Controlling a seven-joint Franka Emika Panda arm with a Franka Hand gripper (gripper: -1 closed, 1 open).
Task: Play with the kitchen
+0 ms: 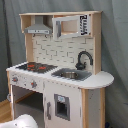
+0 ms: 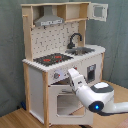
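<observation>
Grey curtain fabric is hanging behind the kitchen [image 1: 60, 70], which is standing tall on a light wooden floor [image 2: 15, 119] in both exterior views. Its worktop is carrying a black-red hob [image 2: 52, 58] toward one end and a sink [image 2: 82, 50] with a black tap [image 2: 75, 38] toward the other. Below the hob, the oven door [image 2: 64, 102] is sitting just under a row of knobs [image 2: 56, 76]. In the second exterior view, the white arm [image 2: 95, 96] is reaching in from the second exterior view's lower right, its wrist pointing up and left at the front panel. The gripper [image 2: 71, 75] is out in front of the kitchen, clear of the knob row; whether its jaws are wide or narrow cannot be told.
</observation>
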